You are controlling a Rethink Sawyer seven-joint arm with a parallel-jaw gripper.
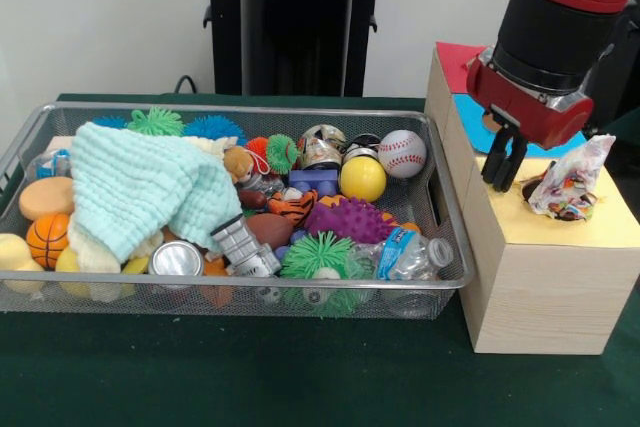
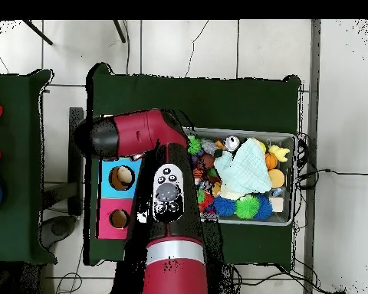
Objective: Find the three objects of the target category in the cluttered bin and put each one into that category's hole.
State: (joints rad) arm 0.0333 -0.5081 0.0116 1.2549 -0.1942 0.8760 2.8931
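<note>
Over the wooden box (image 1: 530, 277) that stands just beside the bin's right end, your gripper (image 1: 503, 162) hangs with its two dark fingers (image 1: 494, 165) close together and nothing between them; they look nearly closed, though a narrow gap shows. You see a crumpled plastic wrapper (image 1: 570, 182) sitting upright in the hole of the yellow panel (image 1: 600, 227), half in and half out, so it reads as a target piece dropped at its hole but not pushed through; it probably stands proud because its crinkled bulk catches the rim. Your gripper is just beside it, toward the bin, not touching it. Inside the wire bin (image 1: 445, 197) the clutter lies heaped: a pale green cloth (image 1: 140, 187) drapes over the left half and may be hiding things, while a crushed water bottle (image 1: 410, 252) lies against the front right corner and a silver can (image 1: 176, 259) rests at the front wall. From above, your arm covers the yellow panel, so only the blue (image 2: 119, 178) and pink (image 2: 118, 218) holes show.
</note>
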